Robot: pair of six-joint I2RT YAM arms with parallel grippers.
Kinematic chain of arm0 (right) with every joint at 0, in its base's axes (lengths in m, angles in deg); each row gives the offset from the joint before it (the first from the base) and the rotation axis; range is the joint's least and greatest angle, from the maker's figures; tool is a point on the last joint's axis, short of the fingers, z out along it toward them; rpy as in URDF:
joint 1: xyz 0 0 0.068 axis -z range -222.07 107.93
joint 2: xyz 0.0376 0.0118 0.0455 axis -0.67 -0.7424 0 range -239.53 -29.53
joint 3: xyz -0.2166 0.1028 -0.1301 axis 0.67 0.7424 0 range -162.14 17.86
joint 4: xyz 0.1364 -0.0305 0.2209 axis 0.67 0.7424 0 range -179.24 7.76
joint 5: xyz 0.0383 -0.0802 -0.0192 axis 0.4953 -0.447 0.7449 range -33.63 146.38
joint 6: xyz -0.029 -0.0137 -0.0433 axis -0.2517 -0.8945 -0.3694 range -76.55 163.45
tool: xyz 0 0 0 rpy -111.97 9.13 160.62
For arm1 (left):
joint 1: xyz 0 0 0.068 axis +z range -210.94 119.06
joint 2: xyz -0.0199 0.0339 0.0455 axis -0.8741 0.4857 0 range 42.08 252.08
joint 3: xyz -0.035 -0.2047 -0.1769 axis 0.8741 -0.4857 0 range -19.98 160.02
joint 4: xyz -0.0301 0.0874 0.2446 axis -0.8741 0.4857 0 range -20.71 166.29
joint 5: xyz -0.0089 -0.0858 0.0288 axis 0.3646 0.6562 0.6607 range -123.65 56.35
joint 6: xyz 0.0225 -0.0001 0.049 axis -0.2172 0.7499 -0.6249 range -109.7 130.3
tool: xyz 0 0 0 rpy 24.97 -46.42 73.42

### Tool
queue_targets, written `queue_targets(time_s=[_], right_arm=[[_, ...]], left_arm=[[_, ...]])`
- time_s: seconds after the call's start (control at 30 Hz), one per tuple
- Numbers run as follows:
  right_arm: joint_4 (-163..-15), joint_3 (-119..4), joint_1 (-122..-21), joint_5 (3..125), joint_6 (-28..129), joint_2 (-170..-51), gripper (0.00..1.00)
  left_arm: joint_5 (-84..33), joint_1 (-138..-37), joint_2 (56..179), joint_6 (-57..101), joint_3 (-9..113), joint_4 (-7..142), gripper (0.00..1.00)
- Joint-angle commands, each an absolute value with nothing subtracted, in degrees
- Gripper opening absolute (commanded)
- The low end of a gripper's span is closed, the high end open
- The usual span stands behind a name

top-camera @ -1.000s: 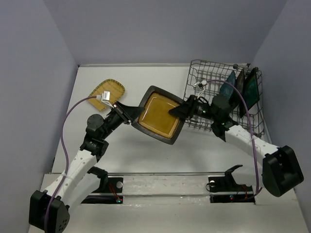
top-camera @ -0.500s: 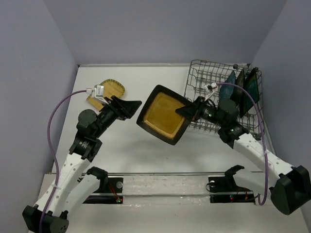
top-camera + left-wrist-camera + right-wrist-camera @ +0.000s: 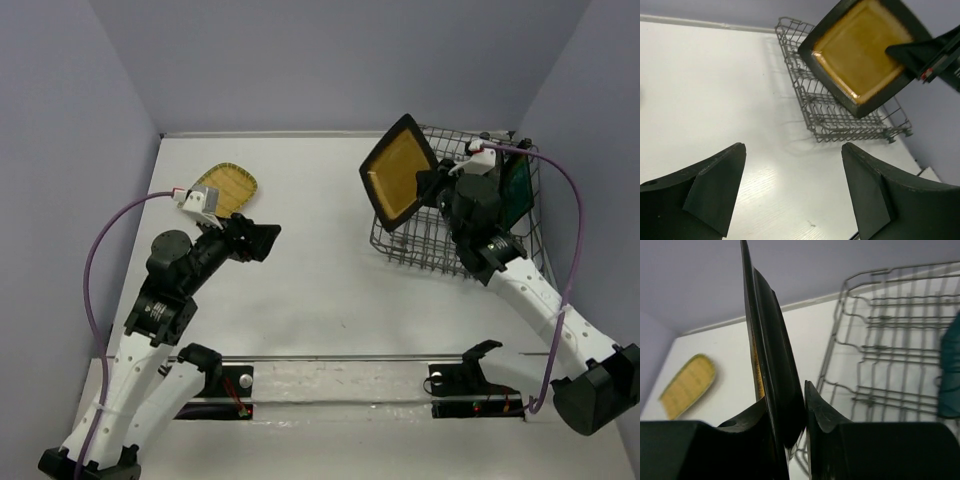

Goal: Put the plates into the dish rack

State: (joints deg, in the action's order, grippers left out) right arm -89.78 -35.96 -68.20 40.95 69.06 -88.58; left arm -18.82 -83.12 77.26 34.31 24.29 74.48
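White table, from above: your right gripper is clamped on the amber plate, on edge over the left end of the rack. Your left gripper hangs spread and empty. The tan plate lies far left. Left wrist: jaws wide apart, amber plate above the rack. Right wrist: jaws pinch the plate's rim.

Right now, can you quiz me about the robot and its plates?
1. True or false: the left gripper holds a plate.
2. Which plate does the right gripper hold? A the amber plate, B a black one, C a teal one.
3. Fill in: the yellow plate lies flat on the ___.

Key: 1 false, its jaws are open and empty. 2 A. 3 table.
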Motion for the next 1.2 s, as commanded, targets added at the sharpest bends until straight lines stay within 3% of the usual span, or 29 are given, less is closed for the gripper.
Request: queue_targets(time_s=[0.0,0.5,1.17], right_arm=[[-97.8,-42.9,-66.9,16.7,56.3,-91.9,0.07],[-120.8,-46.1,-57.7,6.6,34.9,-113.1,0.07],[-120.2,-43.0,-57.7,9.1,46.6,-123.7,0.07]], left_arm=[[-20.8,-83.4,76.2,27.9,21.6,76.8,0.89],[-21.7,-82.7,73.2,27.8,18.8,75.4,0.88],[-22.7,-82.1,74.4,27.8,18.9,75.2,0.88]])
